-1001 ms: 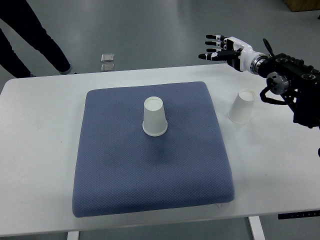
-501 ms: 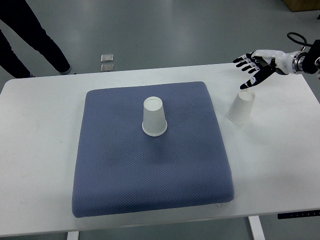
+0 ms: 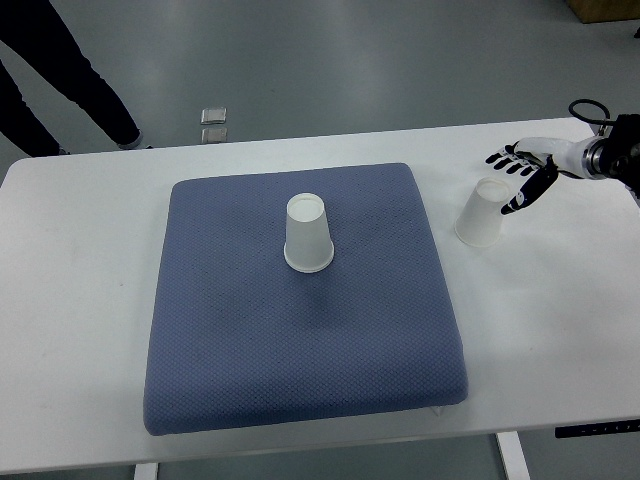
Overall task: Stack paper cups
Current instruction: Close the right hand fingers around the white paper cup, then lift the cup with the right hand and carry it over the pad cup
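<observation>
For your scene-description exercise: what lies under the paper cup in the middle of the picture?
The middle cup stands upside down on the blue mat, which lies on the white table. Whatever is inside the cup is hidden, since its rim faces down.

— Any writing on those cups [image 3: 308, 233]?

— None I can read. Both are plain white, the one on the blue pad [image 3: 300, 300] and the one [image 3: 483, 212] off to the pad's right.

— The pad itself, a label or a brand?

— Just dotted fabric, no tag showing.

— And the white table [image 3: 80, 300]?

— Bare, no marks or numbers.

— Those two small squares on the floor [image 3: 214, 124] beyond the pad?

— Too small to tell if they carry print.
</observation>
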Tool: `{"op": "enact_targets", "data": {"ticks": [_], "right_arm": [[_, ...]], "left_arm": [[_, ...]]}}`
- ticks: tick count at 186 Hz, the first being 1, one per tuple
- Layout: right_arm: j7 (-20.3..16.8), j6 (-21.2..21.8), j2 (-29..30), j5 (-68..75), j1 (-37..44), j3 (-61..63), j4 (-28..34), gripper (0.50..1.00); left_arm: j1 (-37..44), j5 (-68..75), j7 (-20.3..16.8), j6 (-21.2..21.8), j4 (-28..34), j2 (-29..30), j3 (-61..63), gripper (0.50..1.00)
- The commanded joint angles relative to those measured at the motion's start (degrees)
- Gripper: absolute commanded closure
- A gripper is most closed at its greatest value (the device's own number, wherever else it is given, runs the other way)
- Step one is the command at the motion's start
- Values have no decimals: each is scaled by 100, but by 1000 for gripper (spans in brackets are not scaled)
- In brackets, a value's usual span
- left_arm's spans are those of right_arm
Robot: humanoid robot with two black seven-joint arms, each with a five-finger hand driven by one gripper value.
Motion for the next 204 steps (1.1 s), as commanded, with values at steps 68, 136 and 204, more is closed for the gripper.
{"op": "enact_targets", "data": {"ticks": [68, 136, 204], "right_arm": [[9, -364, 287, -7, -215, -29, -15, 621], [44, -373, 296, -24, -233, -204, -76, 844], [62, -364, 216, 28, -110, -134, -76, 912]], "left_arm": [[0, 0, 0, 1, -2, 0, 0, 500], [0, 0, 0, 1, -2, 0, 0, 500], [0, 0, 0, 1, -2, 0, 0, 500]]}}
